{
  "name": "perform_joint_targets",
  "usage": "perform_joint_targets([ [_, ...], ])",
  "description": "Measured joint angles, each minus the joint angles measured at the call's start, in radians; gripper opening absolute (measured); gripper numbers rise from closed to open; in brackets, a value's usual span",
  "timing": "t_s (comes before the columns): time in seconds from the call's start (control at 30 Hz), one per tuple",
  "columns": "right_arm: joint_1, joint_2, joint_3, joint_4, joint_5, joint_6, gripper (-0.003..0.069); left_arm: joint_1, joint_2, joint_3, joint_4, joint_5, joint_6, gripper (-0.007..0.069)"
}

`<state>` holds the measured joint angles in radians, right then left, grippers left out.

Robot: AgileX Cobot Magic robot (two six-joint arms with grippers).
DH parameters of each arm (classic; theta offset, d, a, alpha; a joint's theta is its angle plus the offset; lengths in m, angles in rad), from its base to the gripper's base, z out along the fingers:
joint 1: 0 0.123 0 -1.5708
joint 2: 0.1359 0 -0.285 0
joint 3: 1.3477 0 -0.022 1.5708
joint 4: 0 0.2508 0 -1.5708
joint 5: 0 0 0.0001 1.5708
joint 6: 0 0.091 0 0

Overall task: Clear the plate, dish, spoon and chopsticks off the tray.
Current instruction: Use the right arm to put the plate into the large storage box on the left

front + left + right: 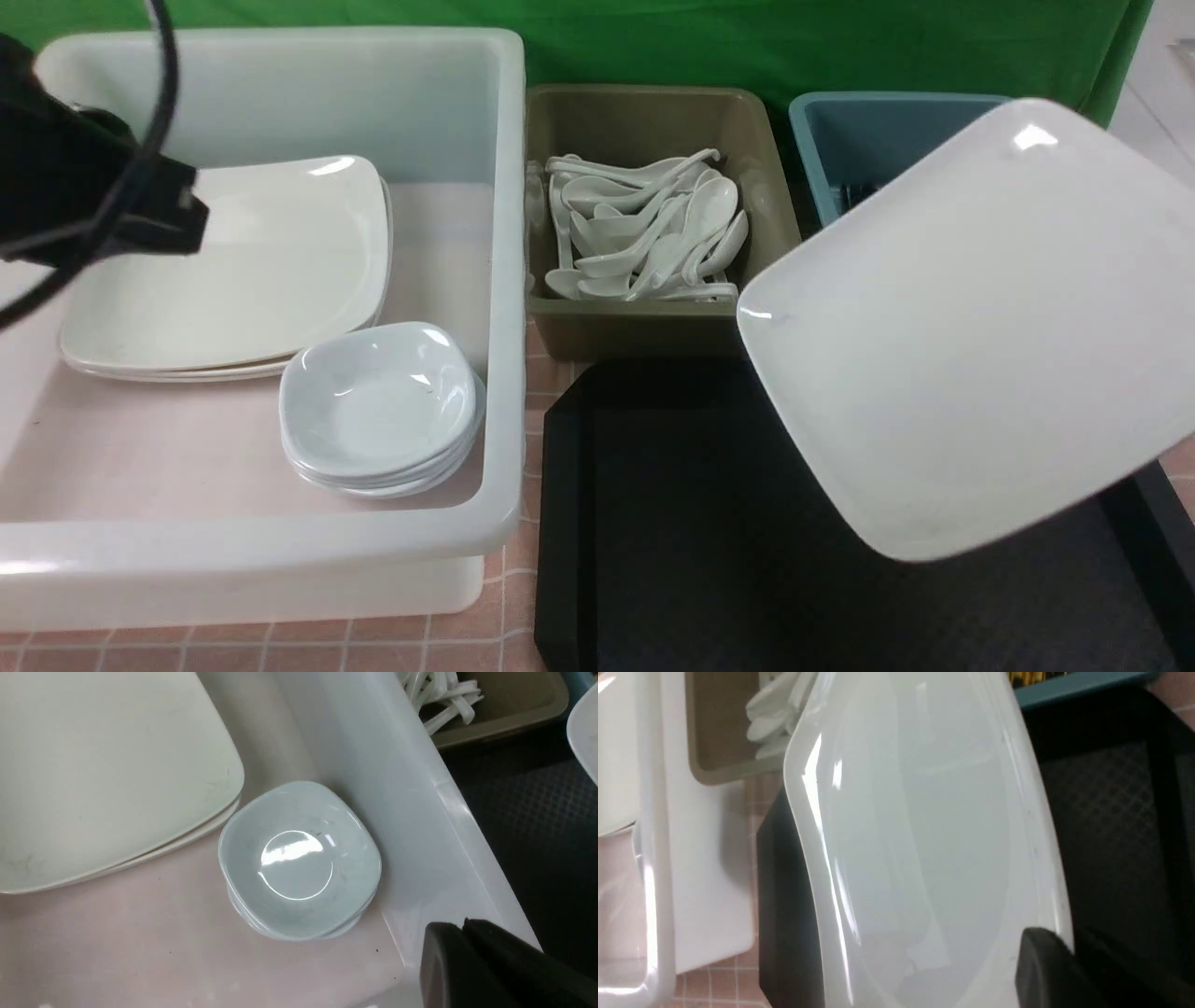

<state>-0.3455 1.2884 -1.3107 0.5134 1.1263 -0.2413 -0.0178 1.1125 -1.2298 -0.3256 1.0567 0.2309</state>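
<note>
Tilted plate (971,327) hangs above tray (709,523), rim pinched by right hand (1048,961).

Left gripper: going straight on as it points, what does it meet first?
The left gripper would possibly meet the dish stack first, possibly the tub wall beside it; depth is unclear, so which can't be told.

The left arm (93,201), over the left side of the white tub (504,280), is a blocky matte black housing with a squared snout, and a thick black cable (161,112) loops down across it. The left gripper (463,926), seen against the tub's pale wall, shows two smooth black fingers with rounded tips. The right gripper (1038,952), away from the tub, shows one dull black, round-ended finger.
</note>
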Motion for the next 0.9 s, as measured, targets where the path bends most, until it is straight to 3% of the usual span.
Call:
perform_joint_targets([
  [0.17, -0.001, 0.001, -0.073, 0.105, 0.001, 0.001, 0.0091, 0.173, 0.0, 0.0, -0.13, 0.029, 0.099, 0.0018],
  [0.3, 0.001, 0.002, -0.116, 0.299, -0.001, -0.005, 0.0092, 0.26, 0.0, 0.0, -0.189, 0.031, 0.132, 0.0018],
  [0.4, 0.042, 0.009, -0.118, 0.417, -0.01, -0.008, 0.0092, 0.308, 0.0, -0.009, -0.253, 0.028, 0.146, 0.0018],
  [0.5, 0.113, 0.024, -0.12, 0.449, -0.049, -0.006, 0.0092, 0.339, 0.002, -0.053, -0.284, 0.028, 0.152, 0.0018],
  [0.57, 0.227, 0.054, -0.12, 0.452, -0.139, -0.004, 0.0092, 0.381, 0.002, -0.162, -0.302, 0.018, 0.147, 0.0018],
  [0.6, 0.238, 0.057, -0.12, 0.452, -0.148, -0.004, 0.0092, 0.385, 0.002, -0.171, -0.302, 0.018, 0.146, 0.0018],
  [0.73, 0.502, 0.14, -0.12, 0.458, -0.426, -0.004, 0.0092, 0.459, 0.002, -0.373, -0.311, 0.055, 0.099, 0.0018],
  [0.9, 0.691, 0.265, -0.131, 0.48, -0.656, 0.015, 0.0092, 0.476, 0.005, -0.436, -0.323, 0.097, 0.066, 0.0018],
])
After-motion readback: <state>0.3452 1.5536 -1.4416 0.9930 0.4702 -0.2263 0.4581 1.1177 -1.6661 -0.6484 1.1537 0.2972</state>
